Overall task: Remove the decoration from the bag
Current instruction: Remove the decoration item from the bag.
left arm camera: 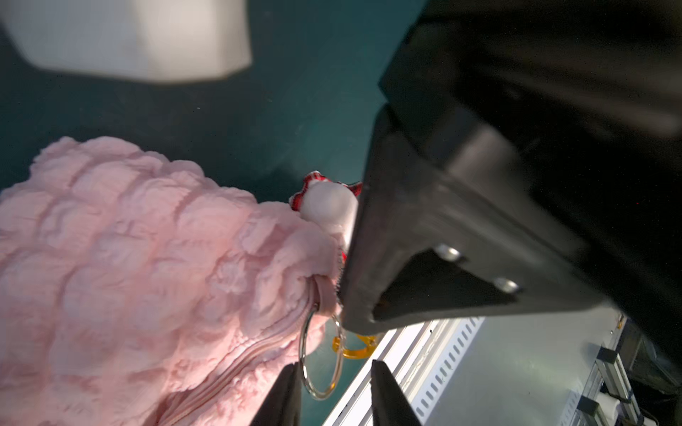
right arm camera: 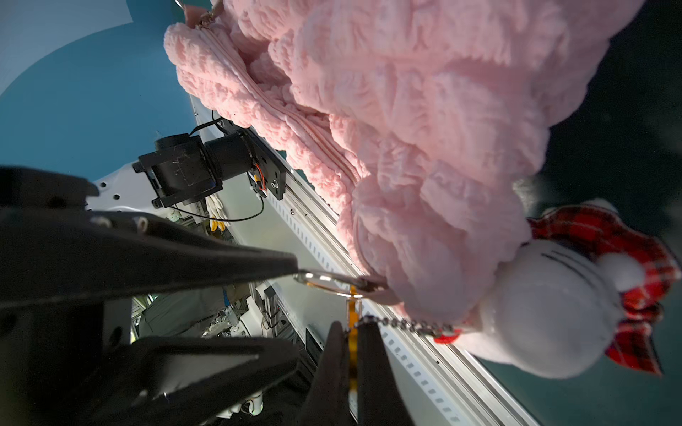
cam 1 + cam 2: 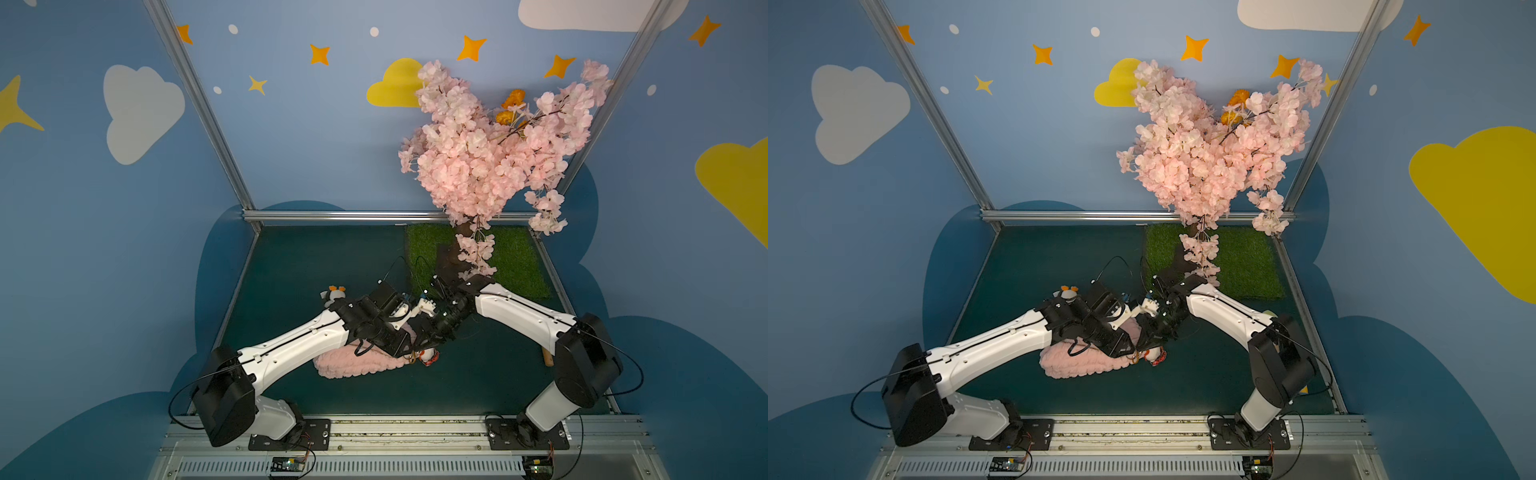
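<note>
Right wrist view shows the step most clearly. The right pincer [image 2: 352,343] is pressed together on the orange clasp [image 2: 353,306]. From this clasp a thin ball chain [image 2: 402,324] goes to the plush charm [image 2: 546,317], a white figure with a red checked bow. The clasp hangs on the metal ring [image 2: 319,274] at the corner of the bag [image 2: 406,110]. In the left wrist view the left pincer [image 1: 334,365] has its jaws apart. The ring stands between them, close to one finger, but it is not clamped.

In both top views the bag [image 3: 353,368] lies on the dark green surface [image 3: 478,374] in the lower centre of the frame, partly under the left arm [image 3: 291,345]. The charm touches its right end.

I judge that the step in hand is to free the clasp from the ring. The bag is soft and will follow any pull, so the ring should be held steady. For this the left pincer should close on the ring, or on the fabric tab just beside it, before the right one moves. Then the right pincer should draw the clasp away from the ring in a short, straight path, so that the thin chain carries no load. If the clasp's gate is not open, pulling would only drag the bag. Whether it is open I cannot tell.
</note>
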